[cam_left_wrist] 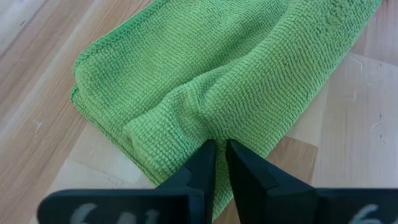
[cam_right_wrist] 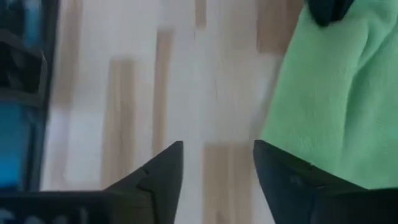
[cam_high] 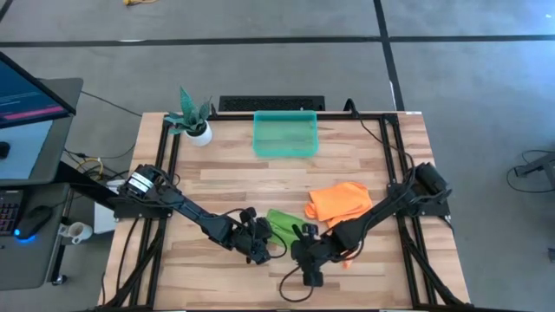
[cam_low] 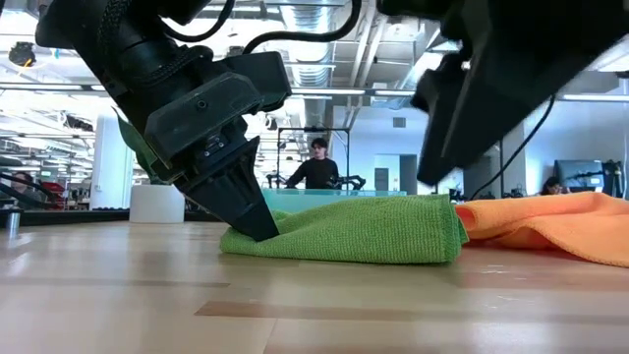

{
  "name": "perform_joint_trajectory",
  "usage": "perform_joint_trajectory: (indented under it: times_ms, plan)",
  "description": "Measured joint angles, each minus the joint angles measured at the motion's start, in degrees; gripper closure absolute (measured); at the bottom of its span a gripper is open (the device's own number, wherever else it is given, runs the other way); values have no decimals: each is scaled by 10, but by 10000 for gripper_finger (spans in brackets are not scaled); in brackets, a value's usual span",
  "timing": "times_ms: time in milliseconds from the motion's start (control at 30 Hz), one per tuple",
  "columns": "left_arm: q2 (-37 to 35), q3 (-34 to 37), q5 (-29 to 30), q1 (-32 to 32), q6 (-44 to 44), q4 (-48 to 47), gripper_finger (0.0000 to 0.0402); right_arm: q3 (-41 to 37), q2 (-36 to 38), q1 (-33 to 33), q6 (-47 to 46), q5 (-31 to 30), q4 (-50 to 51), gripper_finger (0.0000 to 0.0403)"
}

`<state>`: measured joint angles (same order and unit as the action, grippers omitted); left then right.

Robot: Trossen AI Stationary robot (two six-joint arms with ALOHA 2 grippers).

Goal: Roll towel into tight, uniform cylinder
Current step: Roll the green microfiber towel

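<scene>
Green towel (cam_low: 359, 228) folded flat on tabletop (cam_low: 314, 305), beside orange cloth (cam_low: 550, 224). Left gripper (cam_left_wrist: 220, 149) pinching a towel ridge at its edge. Right gripper (cam_right_wrist: 217, 163) released, empty, beside towel.

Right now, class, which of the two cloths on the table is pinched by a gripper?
The green towel: the left gripper pinches a fold of it. The orange cloth lies beside it, ungripped.

Your open lane is the bare wooden table (cam_high: 225, 173) ahead of both grippers, orange cloth (cam_high: 338, 201) crowding the right, teal tray (cam_high: 285, 134) and potted plant (cam_high: 192, 118) blocking the far edge.
</scene>
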<state>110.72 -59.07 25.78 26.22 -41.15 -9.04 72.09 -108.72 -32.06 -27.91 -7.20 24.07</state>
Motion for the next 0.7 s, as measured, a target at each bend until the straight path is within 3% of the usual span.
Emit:
perform_joint_trajectory:
  times_ms: [200, 700]
  plan:
    - [0, 0, 0, 0, 0, 0, 363, 26, -1, -1, 57, -5, 83, 163]
    - [0, 0, 0, 0, -3, 0, 363, 4, -31, 14, 66, -67, 38, 185]
